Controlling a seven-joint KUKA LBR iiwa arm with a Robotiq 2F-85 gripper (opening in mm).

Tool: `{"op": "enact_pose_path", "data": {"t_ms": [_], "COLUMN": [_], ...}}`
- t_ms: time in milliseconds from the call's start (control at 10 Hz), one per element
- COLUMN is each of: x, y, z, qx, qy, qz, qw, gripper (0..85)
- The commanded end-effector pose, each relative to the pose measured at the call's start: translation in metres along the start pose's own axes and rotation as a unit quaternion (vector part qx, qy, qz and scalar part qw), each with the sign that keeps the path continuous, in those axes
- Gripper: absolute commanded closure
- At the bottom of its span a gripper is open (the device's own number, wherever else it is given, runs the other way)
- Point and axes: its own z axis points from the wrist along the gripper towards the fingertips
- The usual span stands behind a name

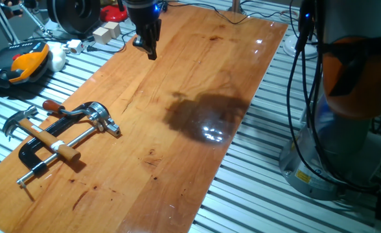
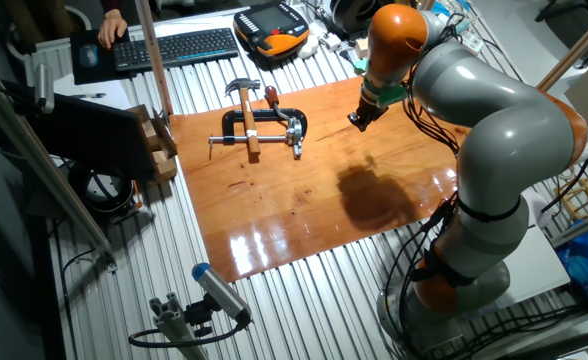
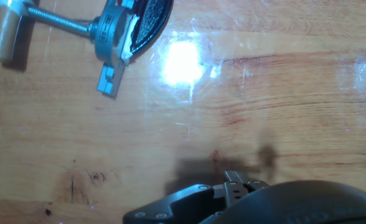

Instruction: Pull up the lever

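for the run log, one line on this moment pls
phase: approach | gripper: above board, apart from clamp, jaws closed | slim curved silver lever: untouched, on black bar clamp

— Where's the arm?

— It rises from its grey base (image 2: 464, 270) at one side and bends over in grey links with orange joints — the grey elbow is the highest part.

— And the gripper?

— The gripper (image 1: 149, 50) is black and points down, hanging in the air above the surface; nothing is between the jaws.

— Parted or closed?

— Closed, and the hand view shows the fingertips together.
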Motion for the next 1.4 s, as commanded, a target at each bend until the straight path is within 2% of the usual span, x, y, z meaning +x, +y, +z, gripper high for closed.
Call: {"op": "enact_pose_path", "data": {"t_ms": [0,400,500,800,900,1000,1200,1300], "x": [0.0,0.0,0.0,0.0,0.0,0.0,0.0,0.0], "y": [-0.0001,-0.0001,-0.0001,-0.0001,-0.0001,-0.0001,-0.0001,-0.0001], "z": [0.0,0.0,0.0,0.0,0.0,0.0,0.0,0.0], "qx": [-0.001,0.001,-0.004,0.001,-0.001,-0.012,-0.01,-0.016], "qy": [0.0,0.007,0.006,0.004,0.004,0.003,0.009,0.012], "qz": [0.005,0.027,0.031,0.034,0.02,0.007,-0.007,-0.01], "qw": [1.0,0.9996,0.9995,0.9994,0.9998,0.9999,0.9999,0.9997], "gripper": [85.0,85.0,85.0,85.0,85.0,85.0,85.0,85.0]}}
